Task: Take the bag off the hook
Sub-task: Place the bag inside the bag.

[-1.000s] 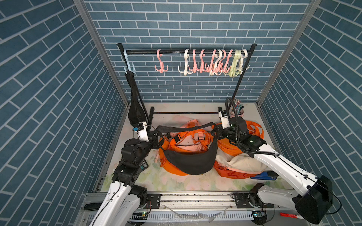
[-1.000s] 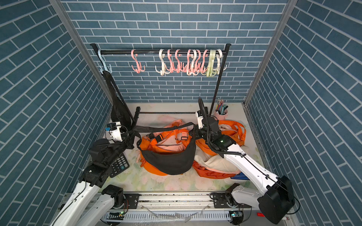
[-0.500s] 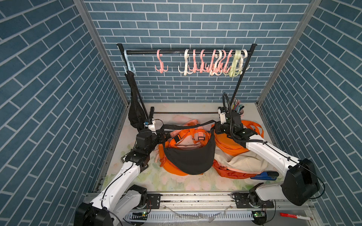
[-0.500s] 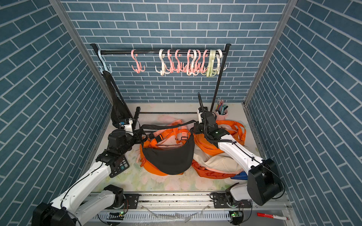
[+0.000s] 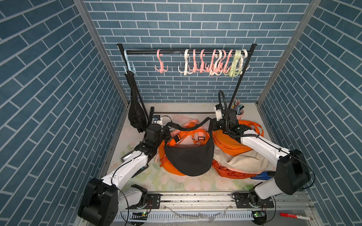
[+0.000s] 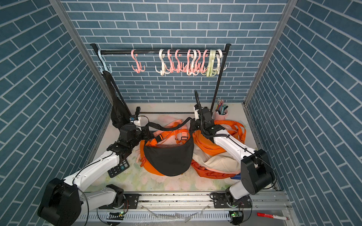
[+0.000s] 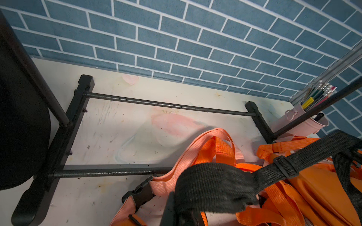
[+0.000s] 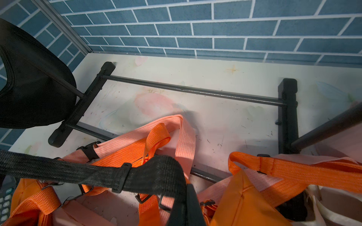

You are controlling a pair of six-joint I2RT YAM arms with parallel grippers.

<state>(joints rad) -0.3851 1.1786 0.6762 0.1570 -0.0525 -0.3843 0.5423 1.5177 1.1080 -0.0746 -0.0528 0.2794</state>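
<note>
Left arm (image 5: 129, 168) and right arm (image 5: 262, 146): white links, bulky black joint housings (image 5: 291, 172), thin black cables along them. A ribbed black hose (image 5: 223, 99) comes off the right wrist; tiny green lights (image 5: 144, 212), seemingly, by the bases.

My pincer (image 7: 183, 215): clamping the black strap (image 7: 213, 187)
Orange bags (image 7: 321, 187): lying beneath it on the surface (image 7: 117, 133)
Rack base (image 7: 64, 137): standing behind

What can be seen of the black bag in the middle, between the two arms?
The black bag is half-moon shaped, of dull fabric, with a black webbing strap that carries a plastic slider. It sags, opening upward, over the orange bags. The left claw and right claw are each shut on one end of the strap.
</note>
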